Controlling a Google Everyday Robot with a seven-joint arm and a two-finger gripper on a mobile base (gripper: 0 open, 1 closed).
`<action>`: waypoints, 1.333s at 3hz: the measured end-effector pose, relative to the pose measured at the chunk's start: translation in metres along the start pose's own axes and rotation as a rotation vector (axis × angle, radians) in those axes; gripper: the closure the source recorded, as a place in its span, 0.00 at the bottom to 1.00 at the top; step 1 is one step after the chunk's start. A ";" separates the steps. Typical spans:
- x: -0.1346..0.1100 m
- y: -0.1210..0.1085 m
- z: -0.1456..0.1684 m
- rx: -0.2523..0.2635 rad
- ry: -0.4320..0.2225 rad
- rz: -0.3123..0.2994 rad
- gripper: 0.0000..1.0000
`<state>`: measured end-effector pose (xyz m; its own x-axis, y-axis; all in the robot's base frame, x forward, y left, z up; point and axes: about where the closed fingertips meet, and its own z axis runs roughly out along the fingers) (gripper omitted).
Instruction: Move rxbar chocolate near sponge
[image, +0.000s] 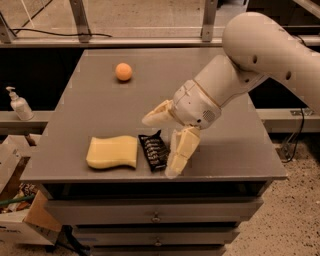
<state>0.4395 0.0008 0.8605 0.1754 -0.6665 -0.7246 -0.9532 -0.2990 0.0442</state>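
The rxbar chocolate (154, 151), a small black wrapper with pale print, lies flat on the grey table (100, 100) just right of the sponge (113, 152), almost touching it. The sponge is pale yellow with wavy edges, near the table's front edge. My gripper (161, 146) hovers over the bar with its cream fingers (181, 150) spread wide apart, one above the bar and one to its right. It holds nothing.
An orange ball (123, 71) sits at the table's back left. A white pump bottle (18, 104) stands on a ledge to the left. A cardboard box (20, 200) is on the floor at the lower left. Drawers run below the tabletop.
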 end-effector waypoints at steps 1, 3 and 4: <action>0.002 -0.004 -0.009 0.026 -0.004 0.005 0.00; 0.031 -0.018 -0.087 0.240 -0.023 0.036 0.00; 0.031 -0.018 -0.087 0.240 -0.023 0.036 0.00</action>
